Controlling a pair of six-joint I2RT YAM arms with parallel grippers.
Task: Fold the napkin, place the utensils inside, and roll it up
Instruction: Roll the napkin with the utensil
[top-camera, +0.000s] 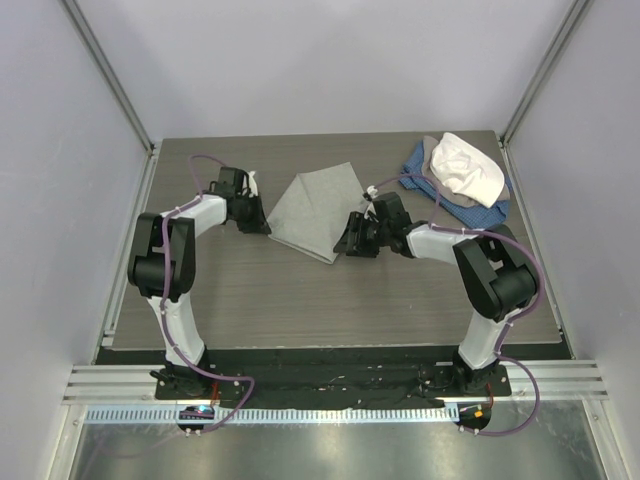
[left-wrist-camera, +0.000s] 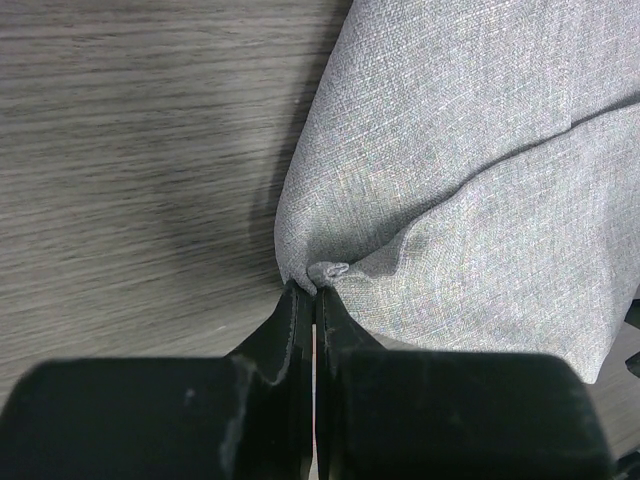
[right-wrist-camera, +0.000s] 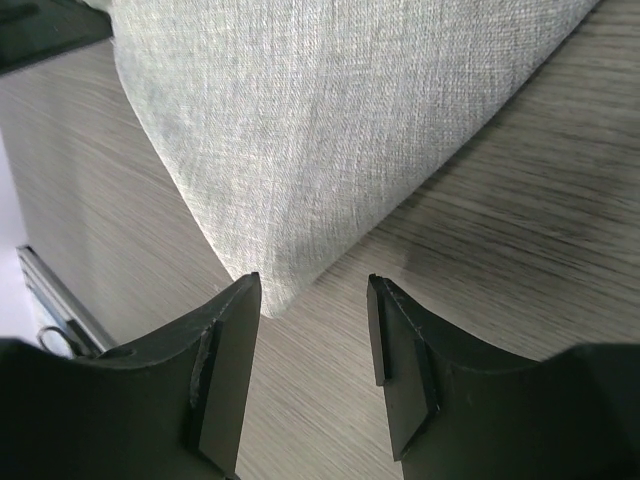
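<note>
The light grey napkin (top-camera: 318, 208) lies folded on the table's middle back. My left gripper (top-camera: 264, 226) is at its left corner, shut on a pinch of the napkin (left-wrist-camera: 440, 170) right at the fingertips. My right gripper (top-camera: 345, 245) is open at the napkin's near corner (right-wrist-camera: 300, 150), with that corner just in front of its left finger (right-wrist-camera: 225, 340) and not between the pads. No spoon shows in any view.
A heap of blue, grey and white cloths (top-camera: 458, 172) sits at the back right corner. The dark wood table (top-camera: 330, 300) runs to walls at left, right and back. A metal rail edge (right-wrist-camera: 50, 300) shows in the right wrist view.
</note>
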